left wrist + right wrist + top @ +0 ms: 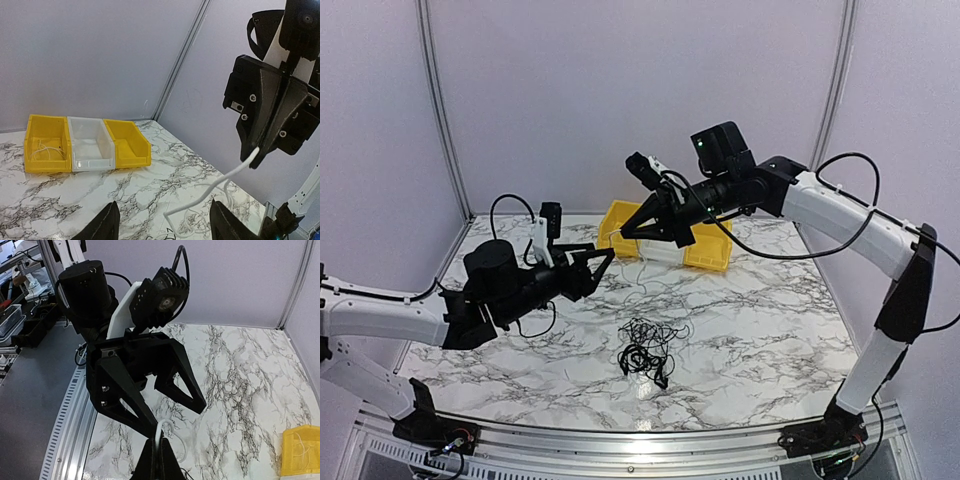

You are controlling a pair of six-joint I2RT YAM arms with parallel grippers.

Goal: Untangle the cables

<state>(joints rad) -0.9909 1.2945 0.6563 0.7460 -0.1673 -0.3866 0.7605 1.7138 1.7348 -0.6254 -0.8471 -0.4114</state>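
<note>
A loose knot of thin black cables (645, 350) lies on the marble table (760, 330) in front of the arms. My right gripper (625, 232) is raised over the table and shut on a whitish cable (210, 190). That cable hangs from its tip in a curve down toward the table. In the right wrist view the cable (161, 432) rises from my shut right gripper (159, 455). My left gripper (602, 265) faces it closely and stands open. In the left wrist view its fingers (106, 226) are wide apart, and a bend of the cable hangs between them untouched.
Three bins stand in a row at the back: a yellow one (47, 142) holding a thin whitish wire, a clear one (90, 145) and another yellow one (127, 142). The booth walls (620, 90) close the table's rear and sides.
</note>
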